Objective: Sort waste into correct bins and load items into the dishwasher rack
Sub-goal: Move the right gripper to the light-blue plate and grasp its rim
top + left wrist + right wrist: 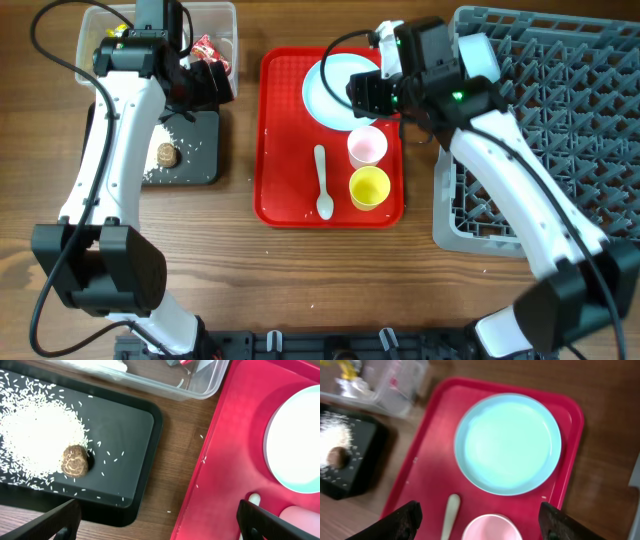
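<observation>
On the red serving tray (285,130) lie a light-blue plate (330,92), a pink cup (367,147), a yellow cup (369,187) and a white spoon (322,182). My right gripper (368,95) hovers open over the plate's right side. In the right wrist view the plate (507,442) fills the middle, and the pink cup (490,527) sits below, between the wide-apart fingers (395,522). My left gripper (205,85) stands open and empty above the black tray (195,150), which holds rice (35,435) and a brown food piece (75,460).
The clear tub (160,40) at the back left holds a red wrapper (205,48) and a yellow one (118,30). The grey dishwasher rack (560,120) fills the right side. A few rice grains (169,511) lie on the wood between the black tray and the red tray.
</observation>
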Controlling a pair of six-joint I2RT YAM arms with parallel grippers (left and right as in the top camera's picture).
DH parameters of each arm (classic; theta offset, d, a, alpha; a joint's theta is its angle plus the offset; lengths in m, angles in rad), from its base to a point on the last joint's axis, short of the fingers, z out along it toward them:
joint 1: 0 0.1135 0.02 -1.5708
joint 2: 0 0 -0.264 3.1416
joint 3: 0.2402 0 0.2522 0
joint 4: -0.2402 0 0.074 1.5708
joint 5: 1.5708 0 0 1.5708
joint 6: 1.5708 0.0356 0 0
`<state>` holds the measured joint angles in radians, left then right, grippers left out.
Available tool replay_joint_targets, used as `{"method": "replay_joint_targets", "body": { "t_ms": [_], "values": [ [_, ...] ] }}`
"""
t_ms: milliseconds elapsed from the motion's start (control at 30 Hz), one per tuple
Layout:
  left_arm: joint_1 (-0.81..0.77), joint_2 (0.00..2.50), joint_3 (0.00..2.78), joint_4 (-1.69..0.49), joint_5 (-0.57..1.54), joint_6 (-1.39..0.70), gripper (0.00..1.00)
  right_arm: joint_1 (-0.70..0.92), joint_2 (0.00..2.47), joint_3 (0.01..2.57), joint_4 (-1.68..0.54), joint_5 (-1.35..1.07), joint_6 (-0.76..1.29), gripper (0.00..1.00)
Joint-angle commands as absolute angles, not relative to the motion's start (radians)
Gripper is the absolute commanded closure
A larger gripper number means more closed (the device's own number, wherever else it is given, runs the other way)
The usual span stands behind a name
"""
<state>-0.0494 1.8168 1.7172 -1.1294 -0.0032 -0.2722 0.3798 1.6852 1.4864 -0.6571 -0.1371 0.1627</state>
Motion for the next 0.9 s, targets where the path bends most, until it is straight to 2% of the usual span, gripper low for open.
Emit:
{"method": "replay_joint_targets", "body": {
  "t_ms": [0,67,133,267,333,400,467,567,767,867],
  "values": [
    [-0.048,1.822,1.714,-1.129,-0.017,-0.27,0.0,0.318,1.777,1.471,-0.55,-0.244,0.249,0.3],
    [-0.048,1.822,1.714,-1.129,-0.017,-0.27,0.0,0.286,1.787,1.498,-0.499,-0.29,0.267,0.32],
    [-0.048,1.822,1.714,-1.129,-0.017,-0.27,0.0,0.274,1.792,1.596,-0.57,-0.285,0.261,0.32],
    [-0.048,1.822,1.714,-1.129,-0.017,-0.27,0.0,0.273,1.924,1.856,-0.882,-0.203,0.224,0.16],
    [-0.048,1.822,1.714,-1.129,-0.017,-0.27,0.0,0.27,1.991,1.87,-0.932,-0.204,0.225,0.11],
    [-0.048,1.822,1.714,-1.129,-0.017,-0.27,0.0,0.27,2.072,1.87,-0.945,-0.204,0.241,0.12],
    [-0.048,1.822,1.714,-1.129,-0.017,-0.27,0.0,0.27,2.125,1.87,-0.92,-0.203,0.262,0.19],
    [-0.048,1.822,1.714,-1.129,-0.017,-0.27,0.0,0.271,2.166,1.862,-0.882,-0.195,0.262,0.35],
    [-0.048,1.822,1.714,-1.129,-0.017,-0.27,0.0,0.276,2.17,1.755,-0.765,-0.059,0.342,0.58],
    [-0.048,1.822,1.714,-1.129,-0.017,-0.27,0.0,0.276,2.171,1.663,-0.672,-0.055,0.371,0.61]
  ]
}}
